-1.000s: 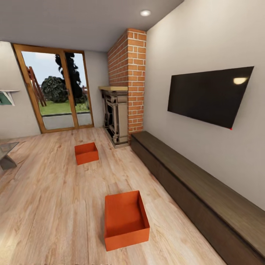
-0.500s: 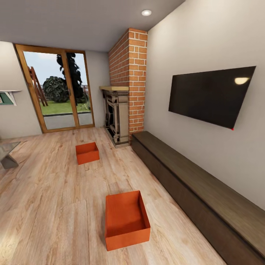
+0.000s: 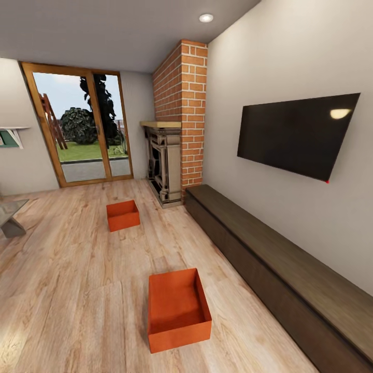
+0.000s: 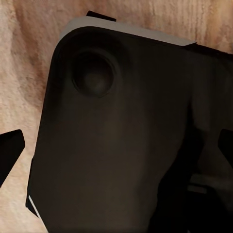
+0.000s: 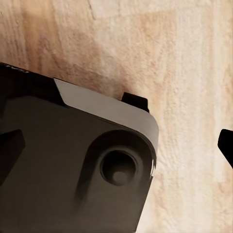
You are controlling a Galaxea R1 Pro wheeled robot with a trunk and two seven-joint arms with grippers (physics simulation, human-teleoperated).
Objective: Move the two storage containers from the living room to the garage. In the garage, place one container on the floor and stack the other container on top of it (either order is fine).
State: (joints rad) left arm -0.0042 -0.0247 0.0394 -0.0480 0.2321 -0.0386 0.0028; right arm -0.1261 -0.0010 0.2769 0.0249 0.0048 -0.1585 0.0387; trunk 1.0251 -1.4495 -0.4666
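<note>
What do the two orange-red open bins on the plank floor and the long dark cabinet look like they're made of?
Near orange-red bin and far orange-red bin: probably matte plastic, given thin, uniformly coloured walls without shine. Long dark cabinet: apparently dark-stained wood, with faint grain streaks along its top. Light plank floor: wood or wood-look laminate, showing plank seams and grain.

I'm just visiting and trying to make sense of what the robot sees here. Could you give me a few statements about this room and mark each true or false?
1. Two orange-red containers sit on the wood floor. True: a near container and a far container.
2. The two containers are stacked. False: they stand apart, each on the floor.
3. The near container has a lid on. False: it is open and looks empty.
4. A dark television hangs on the wall above a long dark cabinet. True.
5. The far container touches the brick fireplace. False: bare floor separates them.
</note>
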